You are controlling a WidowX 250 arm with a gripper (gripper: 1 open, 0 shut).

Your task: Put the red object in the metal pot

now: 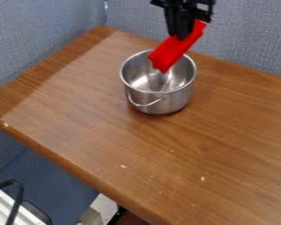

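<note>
Red object (178,49) tilted — long axis slanting up-right, lower end toward pot (158,85) — gripper (184,26) clamped on it.

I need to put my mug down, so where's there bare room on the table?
Widest patch: the table in front of the pot, out to the near edge. Another lies left of the pot, toward the left edge, and one right of it. It's crowded at and above the pot, where the gripper holds the red bar.
</note>
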